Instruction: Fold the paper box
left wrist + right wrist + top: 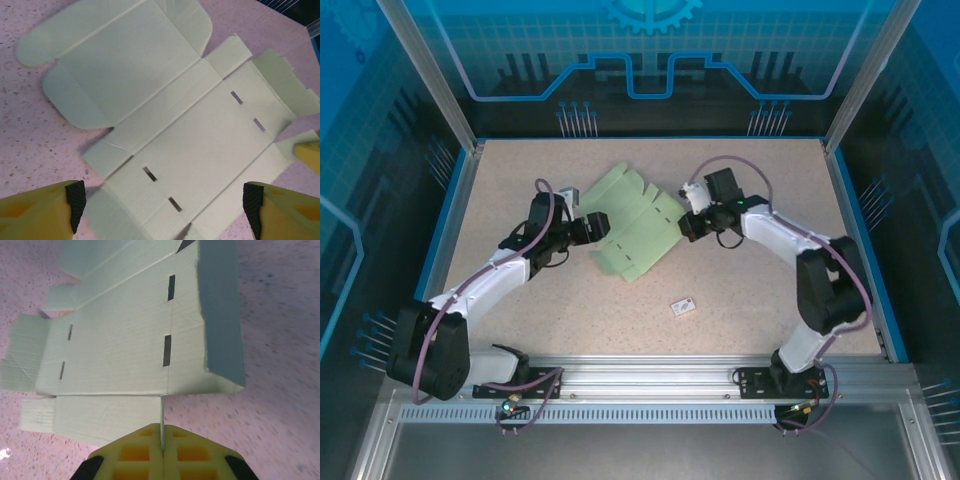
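1. On the speckled worktop (740, 300), about midway between my two arms, the paper box (638, 235) lies as a flat, unfolded cut-out of pale green card.
2. Seen from above, its long axis runs on a diagonal. The panel with the rounded flaps (120, 60) points to the far left, and the chain of panels runs from there toward the near right.
3. The wide panel with two pairs of slots (200, 145) sits in the middle of that chain, and its fold lines cross the long axis.
4. My left hand (162, 205) is released, its fingers (75, 202) spread wide over the sheet's left side. They do not touch the card.
5. My right hand (162, 437) is clenched on a thin tab at the sheet's right edge, with the card caught edge-on between the yellow fingers.
6. Beside that grip, one side flap (220, 320) tilts up off the worktop and looks darker than the flat panels.
7. A small white tag (682, 306) lies on the worktop near the sheet's near corner, apart from it.
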`<act>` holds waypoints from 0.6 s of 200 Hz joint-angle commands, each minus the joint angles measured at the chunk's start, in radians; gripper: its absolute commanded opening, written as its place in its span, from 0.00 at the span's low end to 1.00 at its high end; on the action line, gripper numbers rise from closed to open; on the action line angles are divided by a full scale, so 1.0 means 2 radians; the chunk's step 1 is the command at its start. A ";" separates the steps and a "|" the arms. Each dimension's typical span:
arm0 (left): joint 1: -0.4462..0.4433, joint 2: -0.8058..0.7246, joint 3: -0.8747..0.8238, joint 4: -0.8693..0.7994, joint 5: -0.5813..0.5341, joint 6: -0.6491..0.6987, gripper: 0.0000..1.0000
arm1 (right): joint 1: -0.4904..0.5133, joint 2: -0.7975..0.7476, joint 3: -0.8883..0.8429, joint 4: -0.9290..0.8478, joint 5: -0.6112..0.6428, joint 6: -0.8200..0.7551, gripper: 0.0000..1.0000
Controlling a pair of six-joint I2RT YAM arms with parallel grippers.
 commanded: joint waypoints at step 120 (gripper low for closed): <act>-0.029 0.106 -0.007 0.038 0.065 -0.033 0.70 | -0.025 -0.035 -0.061 0.010 0.010 0.062 0.01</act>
